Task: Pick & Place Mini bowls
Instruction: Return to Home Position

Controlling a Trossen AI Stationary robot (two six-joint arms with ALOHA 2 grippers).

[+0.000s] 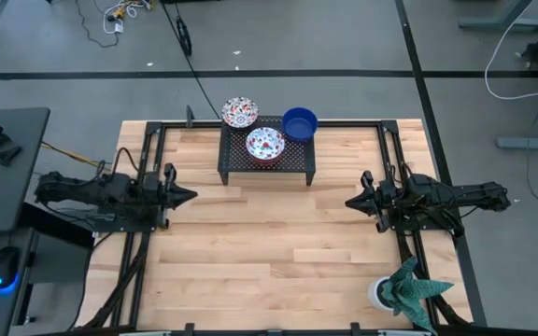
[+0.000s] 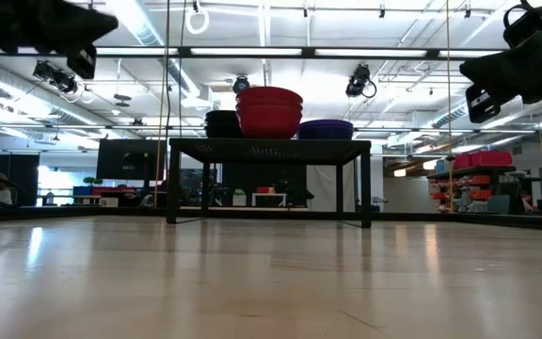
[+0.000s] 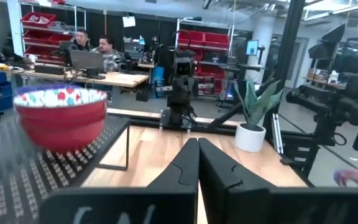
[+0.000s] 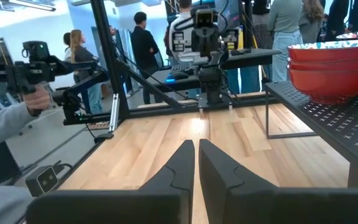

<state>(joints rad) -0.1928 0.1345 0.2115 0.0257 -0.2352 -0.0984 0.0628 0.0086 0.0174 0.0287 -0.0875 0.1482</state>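
Observation:
The mini bowls stand in three small stacks on a black perforated rack [image 1: 267,161] at the table's far middle. There are two white floral stacks [image 1: 240,113] [image 1: 265,145] and a cobalt blue one [image 1: 299,123]. In the low view they show as red [image 2: 269,111], dark [image 2: 222,122] and blue [image 2: 325,129] stacks on the rack top. My left gripper [image 1: 191,195] [image 3: 197,148] hovers shut near the table's left edge, pointing right, level with the rack's near side. My right gripper [image 1: 350,202] [image 4: 196,148] hovers shut at the right, pointing left. A floral stack shows in each wrist view [image 3: 61,115] [image 4: 334,68].
A white pot with a green plant [image 1: 402,291] stands at the table's near right corner. Black frame rails [image 1: 392,149] run along the left and right edges. Bare wood [image 1: 269,243] lies between the grippers. A person's hand [image 4: 36,99] shows beyond the table's edge, and other people stand farther off.

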